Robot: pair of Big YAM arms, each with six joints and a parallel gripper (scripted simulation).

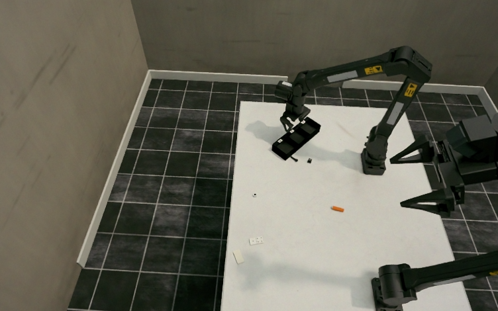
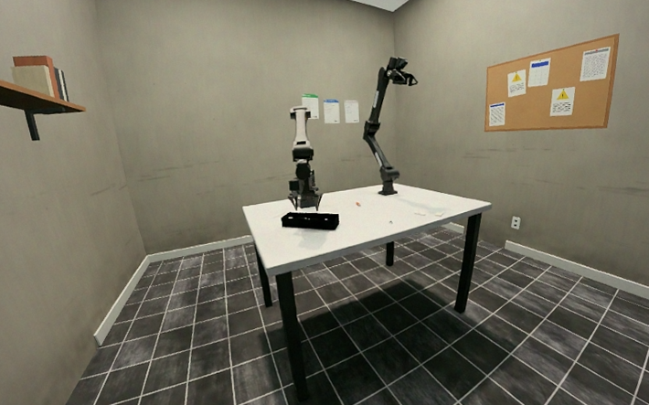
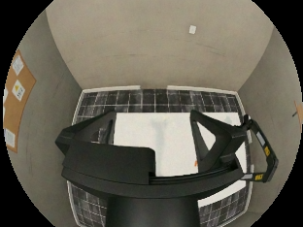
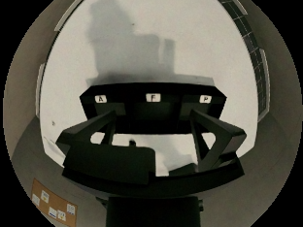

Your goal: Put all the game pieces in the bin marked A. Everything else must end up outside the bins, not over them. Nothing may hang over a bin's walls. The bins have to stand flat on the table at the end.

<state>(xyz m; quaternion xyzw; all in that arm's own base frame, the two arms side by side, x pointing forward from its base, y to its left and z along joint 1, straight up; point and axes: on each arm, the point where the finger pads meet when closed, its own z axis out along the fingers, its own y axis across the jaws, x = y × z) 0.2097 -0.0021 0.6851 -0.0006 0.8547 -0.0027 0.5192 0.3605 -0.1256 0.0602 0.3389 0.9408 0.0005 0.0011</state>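
Bins [image 1: 295, 138] [image 2: 310, 220] [image 4: 152, 116] sit inside the table's edges [image 1: 231, 176] [image 2: 380, 239] [image 4: 41, 107]; both arms' jaws are released.

The counter [image 1: 286, 220] [image 2: 367, 229] [image 3: 141, 141] [image 4: 146, 58] bears three lettered bins [image 1: 301, 144] [image 2: 310, 220] [image 4: 152, 88], two pale flat tiles [image 1: 256, 241] [image 2: 420, 214], two small dark objects [image 1: 309, 160] [image 4: 132, 143], one small white object [image 1: 254, 195] [image 2: 391, 221] and one orange cylinder [image 1: 338, 209] [image 2: 357, 203].
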